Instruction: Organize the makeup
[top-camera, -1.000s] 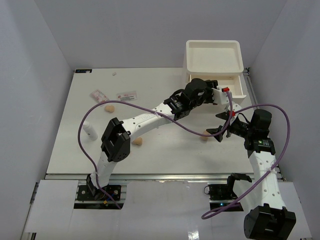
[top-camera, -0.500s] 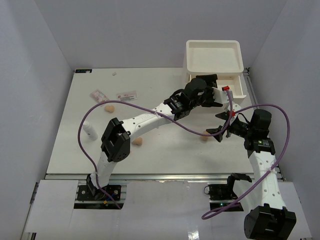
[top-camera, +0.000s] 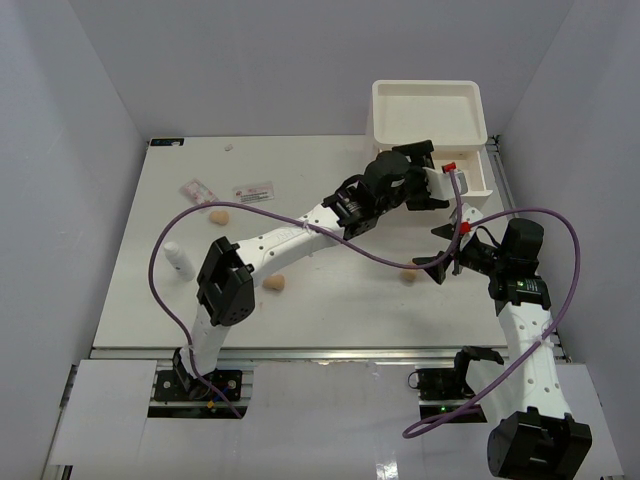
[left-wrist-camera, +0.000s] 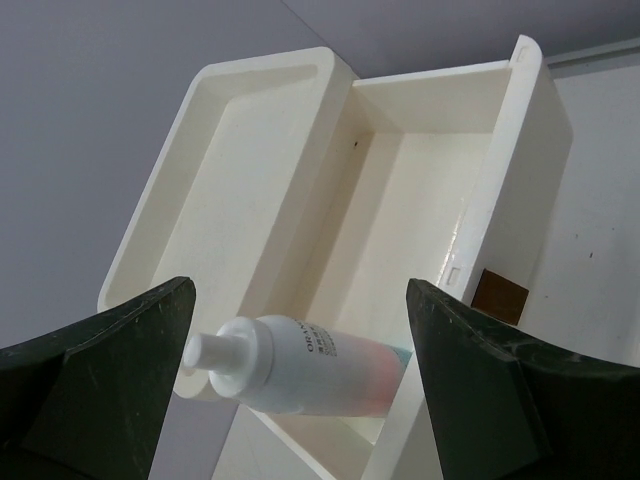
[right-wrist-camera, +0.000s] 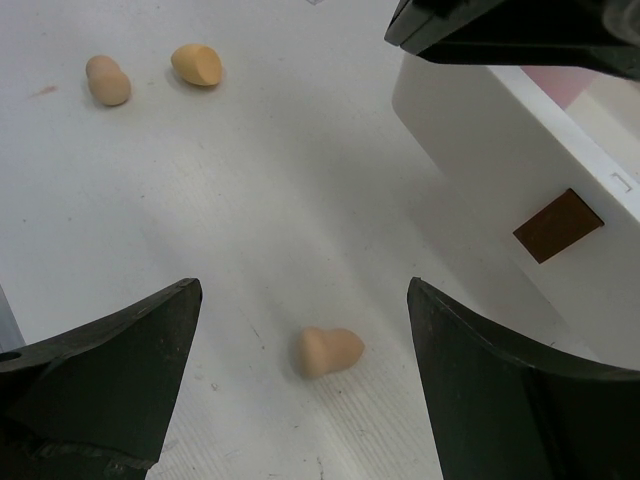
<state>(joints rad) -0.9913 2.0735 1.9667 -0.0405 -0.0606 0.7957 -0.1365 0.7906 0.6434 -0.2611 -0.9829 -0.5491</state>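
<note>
Left wrist view: white bottle (left-wrist-camera: 310, 365) bears small, illegible lettering

Three small tan egg-shaped foam sponges (top-camera: 218, 215) were on the tally. Two small white plastic bottles (top-camera: 178, 260) made the count, the second bottle (left-wrist-camera: 310, 365) showing on the left wrist view. Two flat white packets with reddish marks (top-camera: 253, 192), and one big white plastic drawer unit (top-camera: 428, 112).

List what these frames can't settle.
- Bottle at the drawer: top view, hidden under the left pincer; left wrist view doesn't show whether it rests inside or is falling.
- Packets: top view, print too small to read.
- Drawer interior: right wrist view, mostly blocked by its front wall and the left pincer.
</note>
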